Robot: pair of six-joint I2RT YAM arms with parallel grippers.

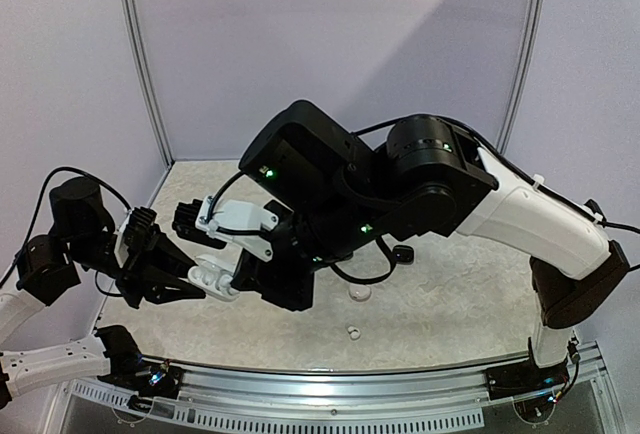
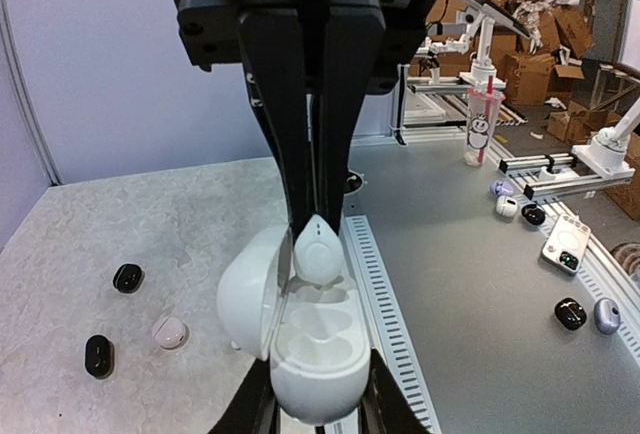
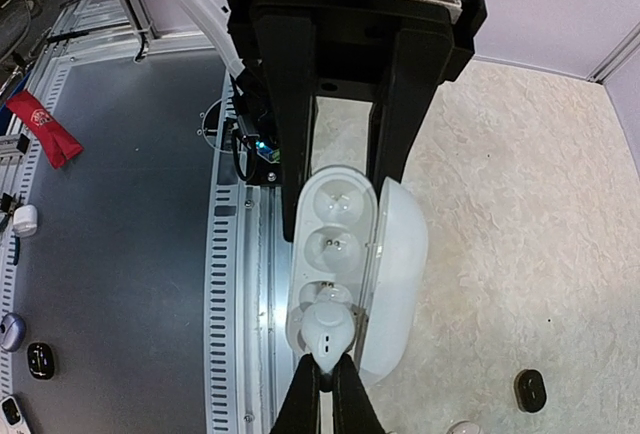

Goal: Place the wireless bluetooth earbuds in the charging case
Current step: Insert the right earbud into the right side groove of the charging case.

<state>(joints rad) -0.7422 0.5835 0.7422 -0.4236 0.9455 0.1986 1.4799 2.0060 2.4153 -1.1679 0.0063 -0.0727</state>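
Observation:
My left gripper (image 2: 320,399) is shut on the body of a white charging case (image 2: 318,349), whose lid (image 2: 248,289) stands open to the left. My right gripper (image 3: 326,386) is shut on a white earbud (image 3: 328,328) and holds it at the end socket of the case (image 3: 338,239). The bud (image 2: 320,252) touches or sits just above that socket. The other two recesses are empty. In the top view the case (image 1: 212,280) is held between the two grippers above the table's front left.
Two black cases (image 2: 127,277) (image 2: 98,355) and a pale one (image 2: 169,331) lie on the table beyond the held case. In the top view, a small white bud, a pale case and a black one (image 1: 403,252) lie mid-table. A slotted metal rail (image 3: 225,284) runs along the table's near edge.

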